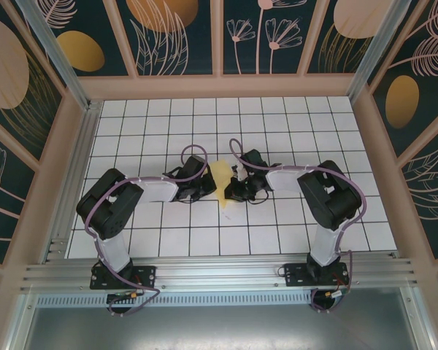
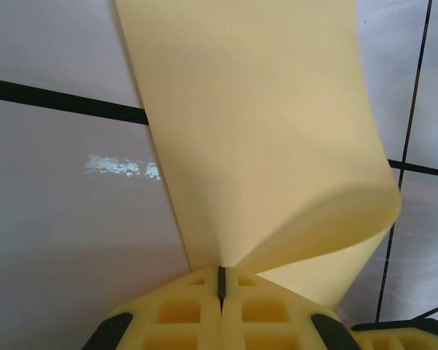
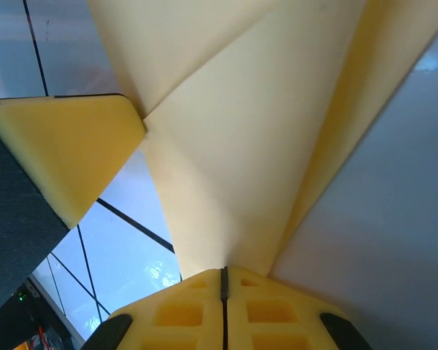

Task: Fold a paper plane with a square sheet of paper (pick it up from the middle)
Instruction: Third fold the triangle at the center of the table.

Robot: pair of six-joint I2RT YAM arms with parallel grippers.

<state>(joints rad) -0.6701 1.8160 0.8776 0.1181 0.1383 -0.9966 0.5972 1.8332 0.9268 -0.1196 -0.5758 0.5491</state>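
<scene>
Yellow paper looks creased from right wrist, smoothly curled from left.

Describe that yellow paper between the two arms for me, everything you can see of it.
The sheet of paper is thin, plain pale yellow, with no print. It sits between the two arms over the white tiled table, partly folded: the right wrist view shows sharp diagonal creases, the left wrist view a soft curl. The left tool and the right tool each pinch it shut, one from either side.
</scene>
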